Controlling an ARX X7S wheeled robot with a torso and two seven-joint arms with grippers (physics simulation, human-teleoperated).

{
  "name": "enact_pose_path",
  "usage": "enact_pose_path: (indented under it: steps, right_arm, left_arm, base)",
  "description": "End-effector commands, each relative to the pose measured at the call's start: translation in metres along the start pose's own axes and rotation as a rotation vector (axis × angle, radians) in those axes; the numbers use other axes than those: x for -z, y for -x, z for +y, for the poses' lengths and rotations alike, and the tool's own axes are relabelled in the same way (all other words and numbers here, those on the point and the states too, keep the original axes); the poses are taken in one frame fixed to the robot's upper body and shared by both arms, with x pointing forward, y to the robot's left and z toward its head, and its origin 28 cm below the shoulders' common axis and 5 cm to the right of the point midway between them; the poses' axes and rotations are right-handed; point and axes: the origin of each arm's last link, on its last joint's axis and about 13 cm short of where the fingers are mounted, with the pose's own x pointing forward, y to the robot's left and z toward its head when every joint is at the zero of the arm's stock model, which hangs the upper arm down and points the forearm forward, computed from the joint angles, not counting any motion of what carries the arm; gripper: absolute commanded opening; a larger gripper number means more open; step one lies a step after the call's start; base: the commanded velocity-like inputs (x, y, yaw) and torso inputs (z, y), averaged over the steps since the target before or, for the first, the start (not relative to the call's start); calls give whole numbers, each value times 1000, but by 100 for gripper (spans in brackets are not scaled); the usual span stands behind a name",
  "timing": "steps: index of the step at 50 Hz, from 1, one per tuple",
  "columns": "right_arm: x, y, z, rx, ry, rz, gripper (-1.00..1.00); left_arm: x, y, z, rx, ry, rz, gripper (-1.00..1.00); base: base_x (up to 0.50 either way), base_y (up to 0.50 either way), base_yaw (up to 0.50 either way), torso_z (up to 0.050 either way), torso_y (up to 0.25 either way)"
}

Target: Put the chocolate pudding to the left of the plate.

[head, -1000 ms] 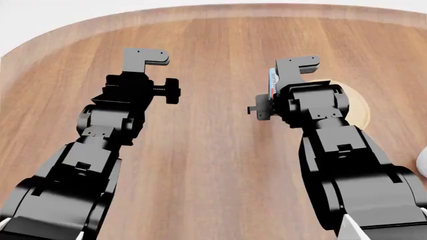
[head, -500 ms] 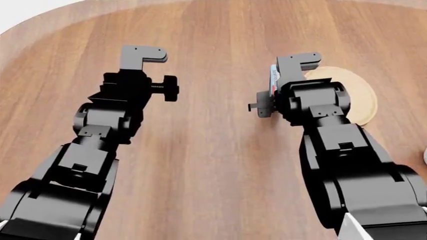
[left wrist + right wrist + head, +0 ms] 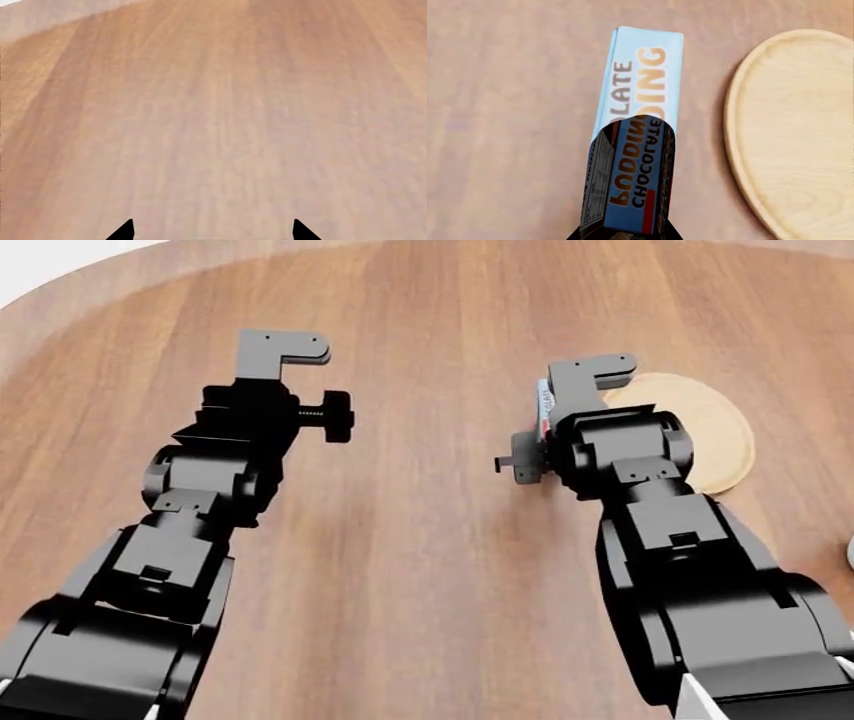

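Observation:
The chocolate pudding [image 3: 644, 85] is a narrow light-blue box with orange lettering, held on edge between the jaws of my right gripper [image 3: 624, 232]. In the head view only a sliver of the box [image 3: 543, 410] shows at the left side of my right gripper [image 3: 587, 375]. The light-tan plate [image 3: 707, 430] lies flat just right of the box; its rim [image 3: 740, 125] is a small gap from the box. I cannot tell whether the box touches the table. My left gripper [image 3: 280, 348] is open and empty over bare wood, its dark fingertips [image 3: 123, 231] spread wide.
The wooden table's curved edge [image 3: 80, 290] runs along the far left. A small pale object [image 3: 850, 552] shows at the right border of the head view. Bare wood [image 3: 427, 440] lies between the two arms.
The head view has shifted since the earliest picture, so more of the plate shows now. My right gripper with the box has moved slightly left. The left arm has barely moved.

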Motion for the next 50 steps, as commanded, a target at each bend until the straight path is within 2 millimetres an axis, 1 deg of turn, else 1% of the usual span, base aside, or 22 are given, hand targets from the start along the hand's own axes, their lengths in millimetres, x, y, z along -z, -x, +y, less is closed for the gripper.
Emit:
enact_pose_path:
  steps: [1, 4, 5, 19, 25, 34, 40, 42, 44, 47, 50]
  right_arm:
    - [6, -2, 1, -12, 1, 30, -100]
    - [6, -2, 0, -12, -3, 32, -100]
    - [6, -2, 0, -12, -4, 32, 100]
    - [-2, 2, -2, -10, -11, 15, 100]
    - [-9, 5, -4, -1, -35, -13, 100]
    - [-24, 12, -14, 31, -76, -65, 100]
    - [-32, 16, -18, 42, -67, -124, 100]
    - [-23, 23, -19, 41, -55, -120, 100]
    - [-19, 39, -20, 25, -51, -176, 100]
    - [-3, 58, -21, 2, -43, -229, 100]
    - [12, 73, -22, -16, -44, -274, 100]
  left_arm:
    - [1, -1, 1, -4, 2, 3, 100]
    - [0, -1, 1, -5, 1, 3, 100]
    - [0, -1, 1, -5, 1, 3, 100]
    - [-3, 3, 2, -9, 0, -8, 100]
    - [-4, 6, 3, -4, 6, -13, 100]
    - [-8, 20, 7, 10, 30, -30, 100]
    - [-8, 38, 11, 24, 38, -56, 100]
    - [-7, 45, 12, 25, 39, -68, 100]
    - [-6, 53, 14, 31, 46, -82, 100]
    - [-2, 70, 16, 33, 43, -120, 100]
    - [3, 87, 16, 32, 21, -163, 100]
  base:
    - [0, 0, 0, 0, 0]
    - [0, 0, 0, 0, 0]
    - [0, 0, 0, 0, 0]
    - [0, 0, 0, 0, 0]
    - [0, 0, 0, 0, 0]
    - [0, 0, 0, 0, 250]
    - [0, 0, 0, 0, 250]
    - [0, 0, 0, 0, 250]
    - [0, 0, 0, 0, 250]
    - [0, 0, 0, 0, 250]
    - [0, 0, 0, -1, 250]
